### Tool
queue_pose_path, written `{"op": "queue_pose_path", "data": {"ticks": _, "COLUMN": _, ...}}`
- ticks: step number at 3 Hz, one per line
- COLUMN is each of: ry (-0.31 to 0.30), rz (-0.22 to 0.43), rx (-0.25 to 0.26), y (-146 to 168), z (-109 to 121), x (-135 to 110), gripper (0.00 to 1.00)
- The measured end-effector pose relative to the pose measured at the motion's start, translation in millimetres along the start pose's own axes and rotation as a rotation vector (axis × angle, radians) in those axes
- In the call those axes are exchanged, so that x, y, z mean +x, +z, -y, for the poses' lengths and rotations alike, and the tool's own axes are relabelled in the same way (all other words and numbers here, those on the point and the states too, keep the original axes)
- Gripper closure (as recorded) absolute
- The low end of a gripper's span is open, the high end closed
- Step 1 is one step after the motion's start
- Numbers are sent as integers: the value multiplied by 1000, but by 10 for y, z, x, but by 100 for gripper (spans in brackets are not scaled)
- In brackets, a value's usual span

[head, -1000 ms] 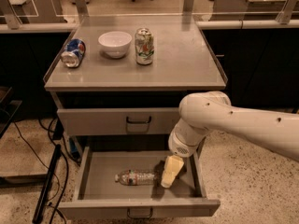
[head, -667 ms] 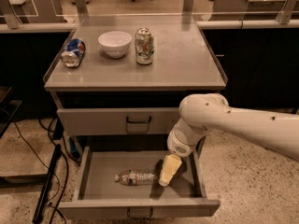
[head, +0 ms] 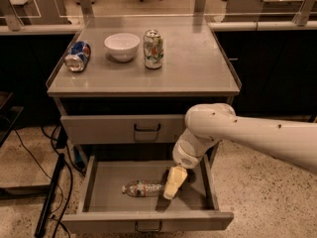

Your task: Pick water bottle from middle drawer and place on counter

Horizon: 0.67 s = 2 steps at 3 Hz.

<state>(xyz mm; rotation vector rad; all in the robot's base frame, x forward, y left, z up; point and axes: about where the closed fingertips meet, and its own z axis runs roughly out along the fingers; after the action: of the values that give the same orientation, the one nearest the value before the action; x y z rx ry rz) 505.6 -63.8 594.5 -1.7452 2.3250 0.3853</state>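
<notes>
The water bottle (head: 142, 188), clear with a white cap and a red and green label, lies on its side on the floor of the open middle drawer (head: 111, 180). My gripper (head: 173, 184) hangs inside the drawer just right of the bottle's end, close to it or touching it. The white arm reaches in from the right above the drawer. The counter (head: 193, 68) is the grey cabinet top above.
On the counter stand a white bowl (head: 122, 45), an upright green-and-white soda can (head: 153, 49) and a crushed blue can (head: 78, 56) lying at the left. A closed drawer front with a black handle (head: 146, 128) sits above the open drawer. Cables (head: 52, 182) lie on the floor at left.
My gripper has moved slightly left inside the drawer, closer to the bottle. The bottle has not moved.
</notes>
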Motion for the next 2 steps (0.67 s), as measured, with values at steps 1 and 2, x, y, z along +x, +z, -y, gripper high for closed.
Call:
{"op": "queue_pose_path", "data": {"ticks": 1, "ry": -16, "rz": 44, "rx": -36, "y": 509, "z": 100, "x": -323, "gripper": 0}}
{"op": "queue_pose_path", "data": {"ticks": 2, "ry": -16, "rz": 44, "rx": -36, "y": 510, "z": 101, "x": -323, "gripper": 0}}
